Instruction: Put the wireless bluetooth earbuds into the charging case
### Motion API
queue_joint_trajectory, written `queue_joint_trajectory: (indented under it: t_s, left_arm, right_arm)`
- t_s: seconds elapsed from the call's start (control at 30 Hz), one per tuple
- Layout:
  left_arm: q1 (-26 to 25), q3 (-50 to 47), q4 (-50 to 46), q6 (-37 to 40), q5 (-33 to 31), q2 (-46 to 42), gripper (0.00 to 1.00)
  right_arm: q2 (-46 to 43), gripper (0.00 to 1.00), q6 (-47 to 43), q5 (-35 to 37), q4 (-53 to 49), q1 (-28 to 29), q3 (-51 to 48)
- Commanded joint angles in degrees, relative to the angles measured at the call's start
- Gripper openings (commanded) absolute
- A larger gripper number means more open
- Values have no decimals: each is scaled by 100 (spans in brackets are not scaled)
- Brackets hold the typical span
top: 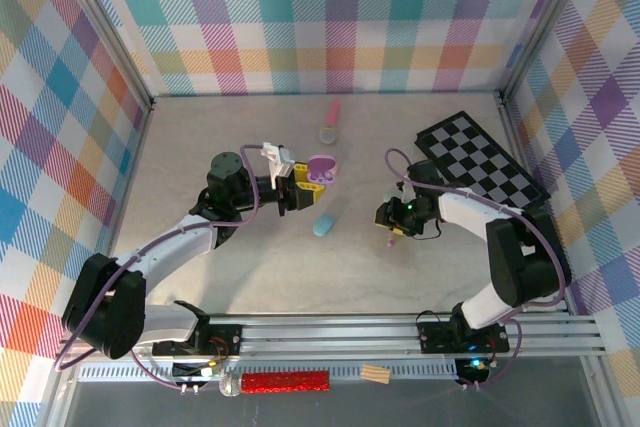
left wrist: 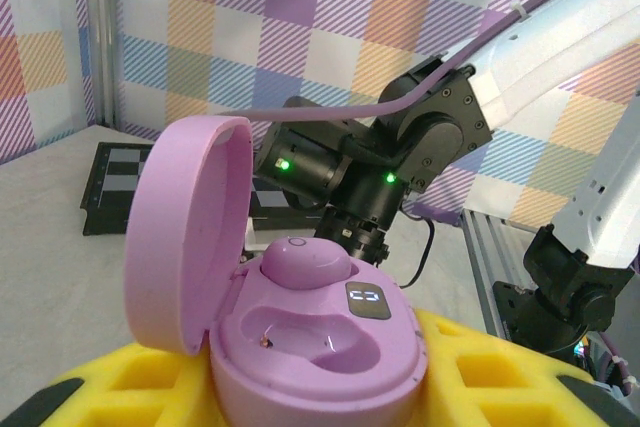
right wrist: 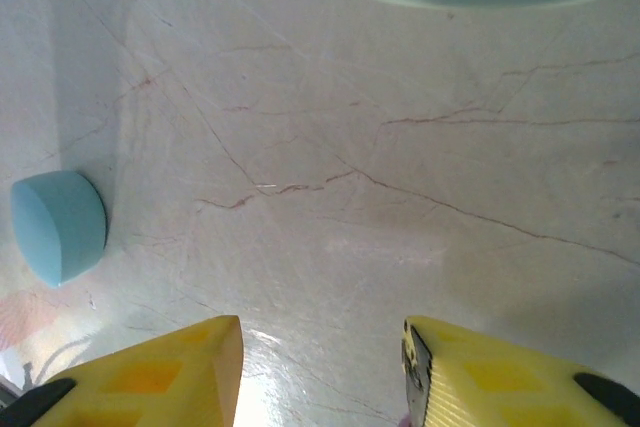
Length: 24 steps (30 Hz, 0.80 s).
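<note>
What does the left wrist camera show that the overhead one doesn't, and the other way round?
Left wrist: inside the open purple charging case, one earbud sits in the far socket; the near socket is empty. Overhead: a blue pebble-shaped piece on the table and a pink stick farther back. Both: the case held in the left gripper, the checkerboard, the right arm.

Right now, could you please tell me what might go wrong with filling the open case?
1. The right gripper has its jaws apart and empty above the table. A tiny pink piece lies beside it and could roll if nudged.
2. The purple case has its lid upright beside the empty slot, so a sideways approach may knock it.
</note>
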Motion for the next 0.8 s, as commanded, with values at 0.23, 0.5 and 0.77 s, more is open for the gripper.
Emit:
queue_joint_trajectory:
  t_s: [0.23,0.5,0.77]
  left_arm:
    - [15,-52,126,62,71,-114,39]
    - [35,-148,284,16,-50,-82,39]
    - [69,-210,653,-263,-48,-36,39]
  right_arm:
    - [53,47,-128,-553,-10,144,79]
    - [-635,57,-179,491,-413,162,-224]
    - [-354,65,-176,71,-337,164,-481]
